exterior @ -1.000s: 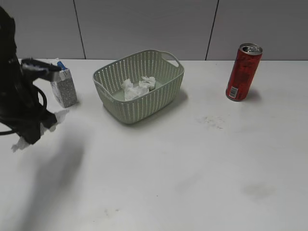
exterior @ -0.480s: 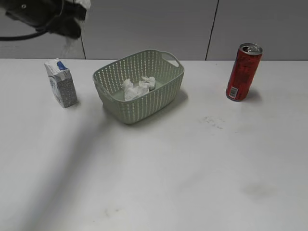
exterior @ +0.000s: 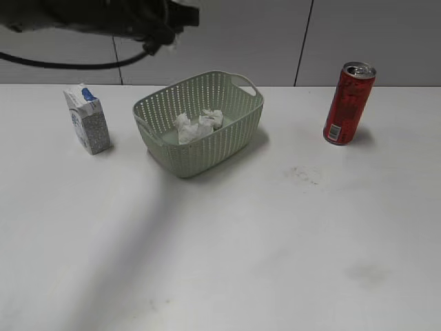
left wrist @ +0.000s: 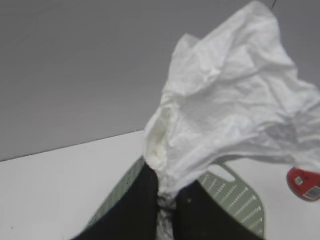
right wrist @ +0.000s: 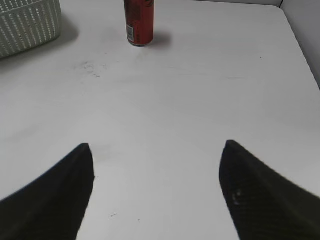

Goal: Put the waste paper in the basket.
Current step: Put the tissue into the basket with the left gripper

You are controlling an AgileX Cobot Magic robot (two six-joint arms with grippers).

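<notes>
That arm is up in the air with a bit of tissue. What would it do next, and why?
Probably carry it a little further right and lower it over the basket, then let go. The left gripper is shut on the waste paper and hangs high above the basket's left rim, not yet over the middle, where other wads already lie.

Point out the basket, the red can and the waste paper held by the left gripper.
basket (exterior: 180,158): exterior view, front perforated wall.
red can (exterior: 346,107): exterior view, middle of its side.
waste paper (left wrist: 235,110): left wrist view, centre of the crumpled sheet.
</notes>
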